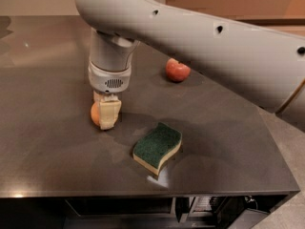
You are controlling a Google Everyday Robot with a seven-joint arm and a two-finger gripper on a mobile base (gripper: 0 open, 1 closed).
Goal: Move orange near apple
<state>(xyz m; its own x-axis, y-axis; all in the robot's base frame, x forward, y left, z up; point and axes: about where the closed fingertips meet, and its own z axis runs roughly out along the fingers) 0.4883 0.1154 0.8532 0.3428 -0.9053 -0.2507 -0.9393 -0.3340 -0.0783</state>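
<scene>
orange-toned smooth orange [96, 114], gripper [106, 119] partly hiding it

The plastic pincer [106, 114] (smooth, cream) sits at the smooth orange [95, 114] on a semi-glossy tabletop [47, 132].

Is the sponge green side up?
Yes: sponge green side up, yellow showing along its edge. The gripper is down at the orange.

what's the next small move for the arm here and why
Probably a short lift, once the grip is sure. The gripper is down at the orange, which sits low on the table, while the apple lies apart, to the right and farther back. The sponge lies nearer the front edge, off that path.
</scene>
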